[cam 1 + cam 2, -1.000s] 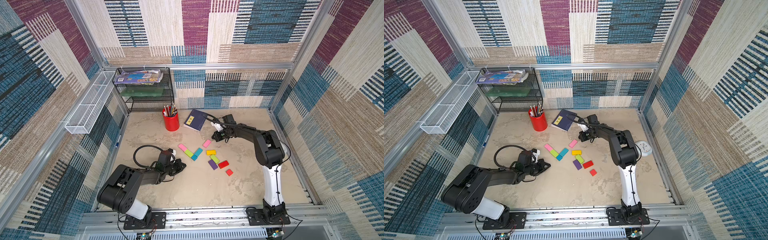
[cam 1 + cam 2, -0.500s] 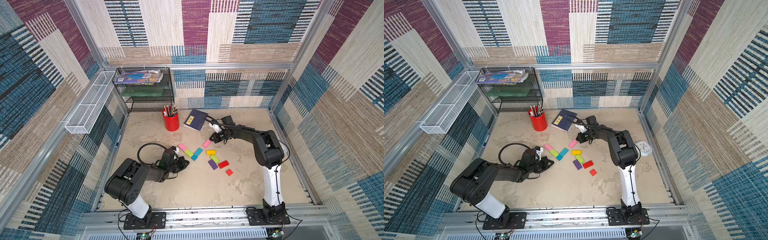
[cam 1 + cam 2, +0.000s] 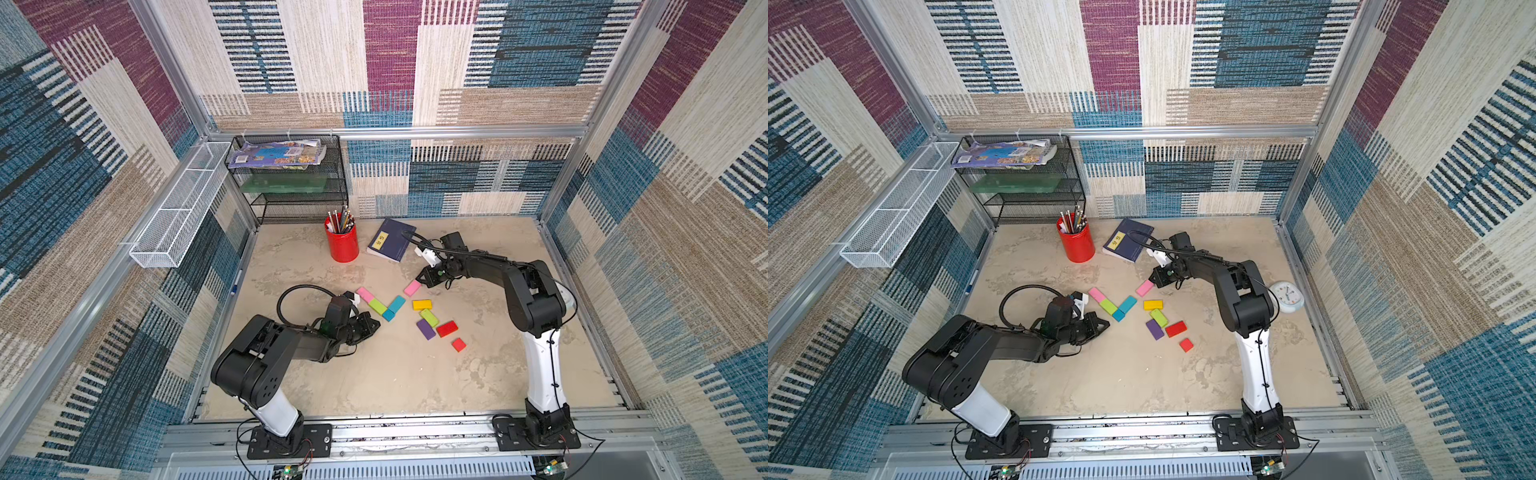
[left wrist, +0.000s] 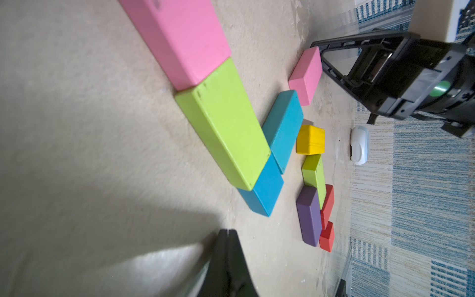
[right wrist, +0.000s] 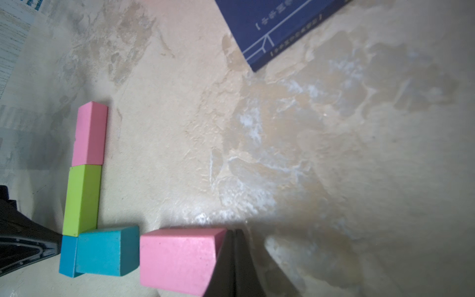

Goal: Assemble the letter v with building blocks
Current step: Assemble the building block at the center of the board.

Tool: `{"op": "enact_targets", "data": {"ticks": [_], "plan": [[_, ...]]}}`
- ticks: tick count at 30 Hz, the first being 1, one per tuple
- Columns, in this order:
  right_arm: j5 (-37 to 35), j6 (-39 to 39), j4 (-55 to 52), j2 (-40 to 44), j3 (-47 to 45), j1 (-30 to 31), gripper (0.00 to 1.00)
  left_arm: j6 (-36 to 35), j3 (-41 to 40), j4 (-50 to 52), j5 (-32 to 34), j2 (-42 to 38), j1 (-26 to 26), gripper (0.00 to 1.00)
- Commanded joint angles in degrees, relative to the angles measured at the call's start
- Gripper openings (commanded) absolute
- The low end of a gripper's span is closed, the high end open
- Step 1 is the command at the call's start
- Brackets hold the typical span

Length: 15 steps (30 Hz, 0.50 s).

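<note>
Right gripper [image 5: 234,257]: jaws shut, nothing held; tips rest against end of loose pink block [image 3: 412,287]. Left gripper [image 3: 373,325]: shut, empty, low over table just beside teal square [image 3: 389,316].

V status (est.):
- Left stroke done: top pink block [image 3: 365,294], lime block [image 3: 377,306], teal square at vertex, all touching.
- Right stroke partial: teal block [image 3: 397,303] placed; loose pink block near it w/ small gap, needs closing up.
- Spares: yellow block [image 3: 422,304], purple block [image 3: 426,329], red block [image 3: 447,328] lie apart; prob. not req'd.
</note>
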State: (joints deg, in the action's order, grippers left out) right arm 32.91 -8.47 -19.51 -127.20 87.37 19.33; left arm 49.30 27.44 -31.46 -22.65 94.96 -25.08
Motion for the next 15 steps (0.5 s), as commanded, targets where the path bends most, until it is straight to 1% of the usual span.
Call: {"op": "enact_targets", "data": {"ticks": [1, 15], "plan": [[-1.61, -0.93, -5.35, -1.2, 0.08, 0.35, 0.04, -0.93, 0.41, 4.9, 1.92, 0.46, -0.01, 0.0], [-1.27, -0.23, -5.54, -0.87, -1.4, 0.24, 0.03, -1.01, 0.99, 4.27, 1.3, 1.88, -0.2, 0.0]]}}
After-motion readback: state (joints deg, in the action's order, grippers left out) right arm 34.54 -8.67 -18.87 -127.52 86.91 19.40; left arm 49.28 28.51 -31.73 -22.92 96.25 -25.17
